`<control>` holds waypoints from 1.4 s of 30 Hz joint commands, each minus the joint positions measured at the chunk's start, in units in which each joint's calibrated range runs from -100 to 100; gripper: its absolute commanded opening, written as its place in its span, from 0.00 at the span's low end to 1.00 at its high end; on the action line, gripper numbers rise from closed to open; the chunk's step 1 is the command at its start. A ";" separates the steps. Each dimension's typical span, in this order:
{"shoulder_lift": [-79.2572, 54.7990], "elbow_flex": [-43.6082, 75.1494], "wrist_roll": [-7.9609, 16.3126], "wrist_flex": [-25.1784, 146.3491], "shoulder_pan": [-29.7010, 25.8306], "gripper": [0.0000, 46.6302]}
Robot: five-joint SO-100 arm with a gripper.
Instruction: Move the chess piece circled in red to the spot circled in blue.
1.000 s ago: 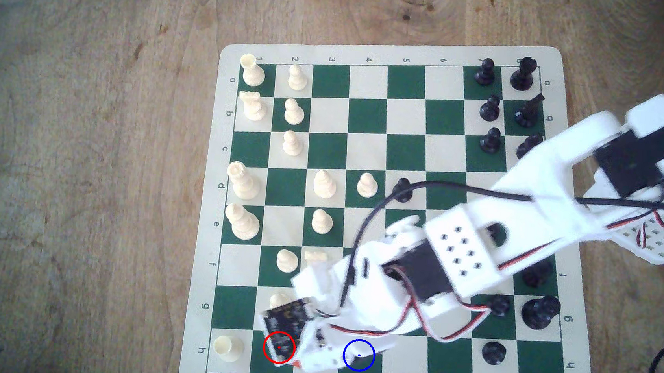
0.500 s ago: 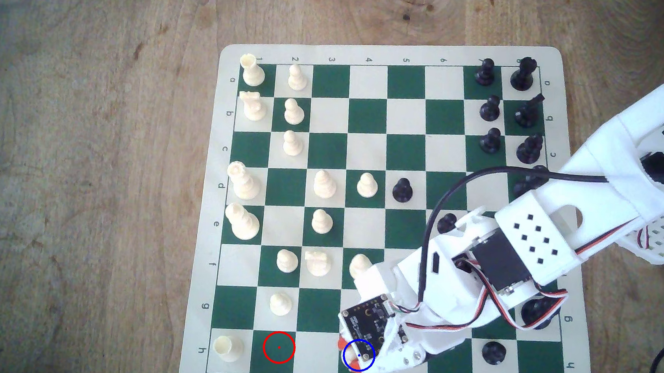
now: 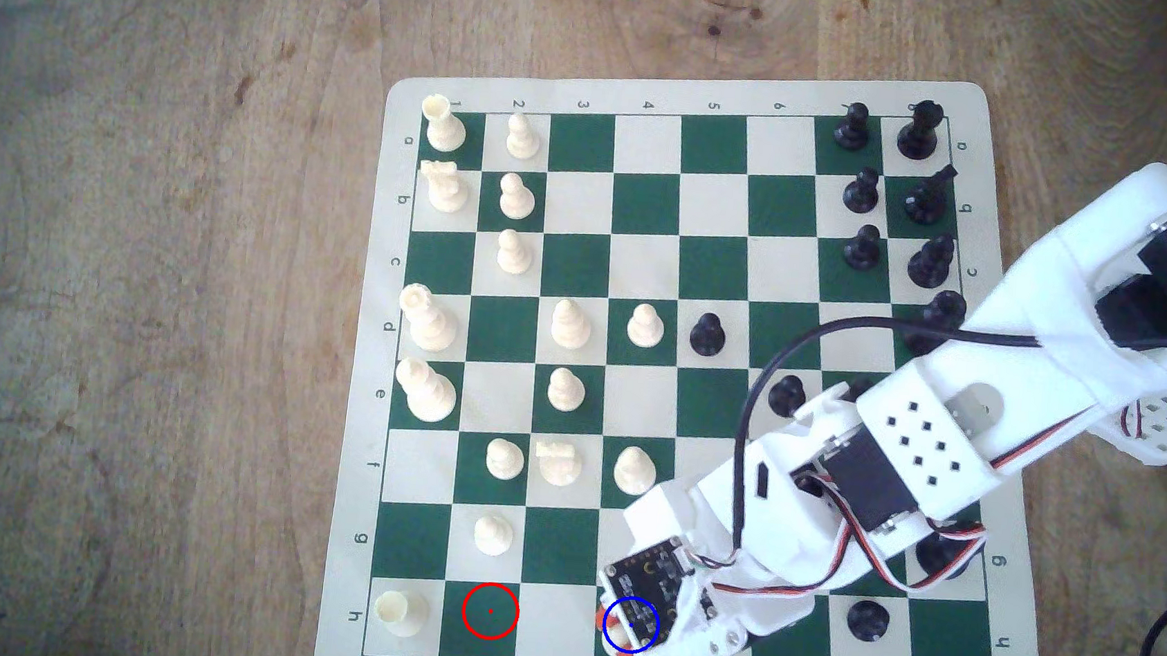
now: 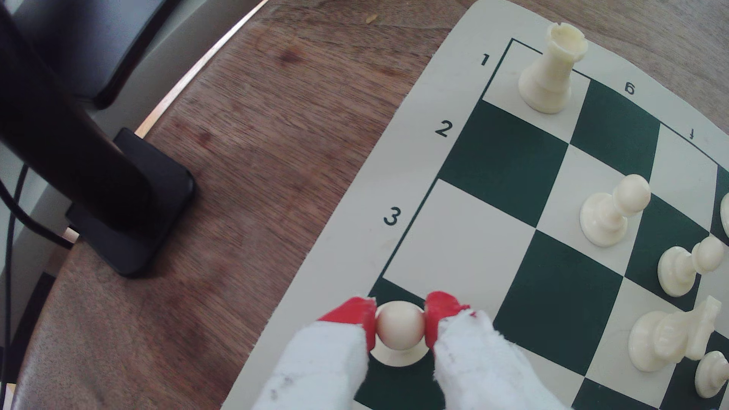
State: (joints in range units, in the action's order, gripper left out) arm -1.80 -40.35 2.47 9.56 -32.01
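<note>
In the wrist view the cream-white pawn point(image 4: 400, 325) is pinched at its ball head between my red fingertips point(image 4: 357, 315). My gripper point(image 4: 400, 320) is shut on it. The pawn's round base sits at or just above a dark green square point(image 4: 398, 388) at the board's edge, one square past the label 3. In the exterior view my gripper point(image 3: 614, 633) hangs over the blue ring point(image 3: 631, 625) on column 4, row h, and its camera board hides the pawn. The green square with the red ring point(image 3: 490, 611) has no piece on it.
A cream rook point(image 3: 400, 610) stands in the corner right beside the red ring. White pawns point(image 3: 493, 533) point(image 3: 634, 469) and a white knight point(image 3: 559, 461) stand in the rows behind. A black pawn point(image 3: 868, 619) is on row h by the arm. A black stand point(image 4: 118, 205) is off the board.
My gripper swung from the red-ringed square to the blue-ringed one, towards the exterior view's right, leaving the red-ringed square bare. Over the last half second it barely shifted.
</note>
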 commanded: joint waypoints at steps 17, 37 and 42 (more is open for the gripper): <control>1.04 0.82 -0.98 1.58 0.84 0.01; 2.23 0.19 -0.93 2.97 0.52 0.25; 1.89 1.28 -0.73 1.99 1.23 0.29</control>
State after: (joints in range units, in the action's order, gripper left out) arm -2.56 -40.71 1.68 12.91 -31.34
